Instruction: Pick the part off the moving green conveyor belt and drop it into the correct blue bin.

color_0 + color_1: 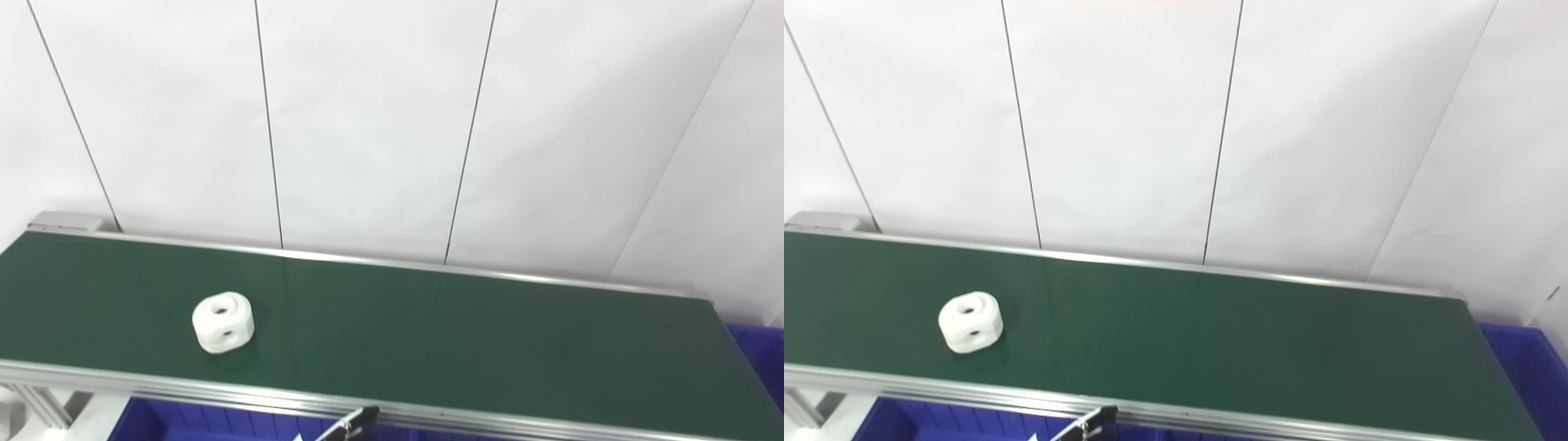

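Observation:
A white rounded block part (pixel 222 321) with round holes in its top and side lies on the green conveyor belt (pixel 429 331), left of the middle and near the front edge. It also shows in the right eye view (pixel 970 321). A blue bin (pixel 202 422) sits below the belt's front rail at the bottom left. Another blue bin (pixel 759 355) stands past the belt's right end. A thin black tip (pixel 349 424) pokes up at the bottom edge below the front rail. Only this tip of one hand is in view.
A silver rail (pixel 367 407) runs along the belt's front edge and another along the back. A white panelled wall (pixel 380 122) stands close behind the belt. A grey frame leg (pixel 37 401) is at the bottom left.

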